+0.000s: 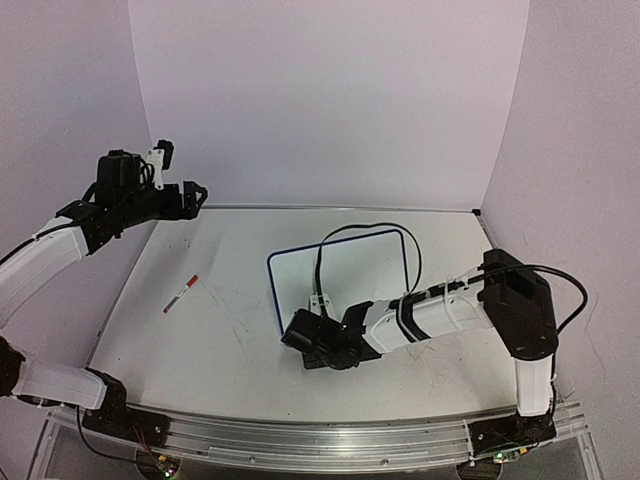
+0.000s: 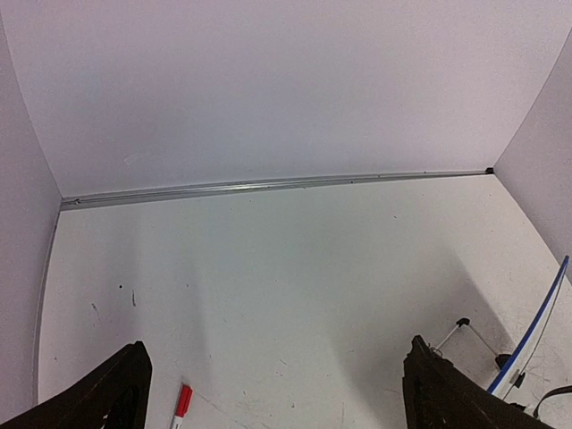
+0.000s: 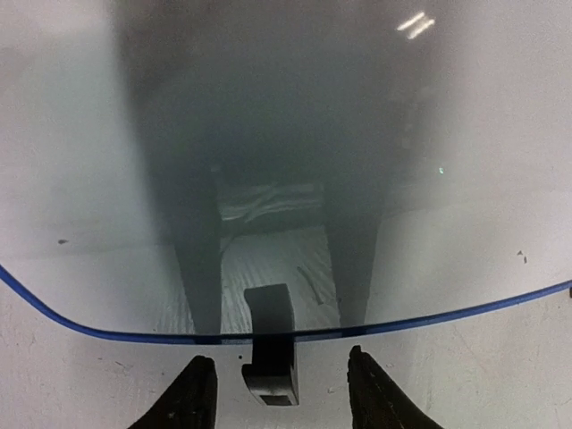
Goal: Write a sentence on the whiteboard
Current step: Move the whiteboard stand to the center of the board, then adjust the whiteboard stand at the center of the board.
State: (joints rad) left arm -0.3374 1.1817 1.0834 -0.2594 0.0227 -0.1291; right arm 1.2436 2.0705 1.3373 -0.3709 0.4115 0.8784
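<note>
The left arm (image 1: 45,255) and right arm (image 1: 440,312) wore smooth white shells between black joint housings. Their black bases were bolted to the aluminium rail (image 1: 320,440), with small green lights glowing just below it. Farthest from the rail, the left gripper (image 2: 277,347) and right gripper (image 3: 279,357) had matte black, wedge-shaped fingers. A thin black cable (image 1: 370,225) looped off the right wrist.

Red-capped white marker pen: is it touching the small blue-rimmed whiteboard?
Apart. The top view shows the pen lying left of the whiteboard, bare tabletop between.
</note>
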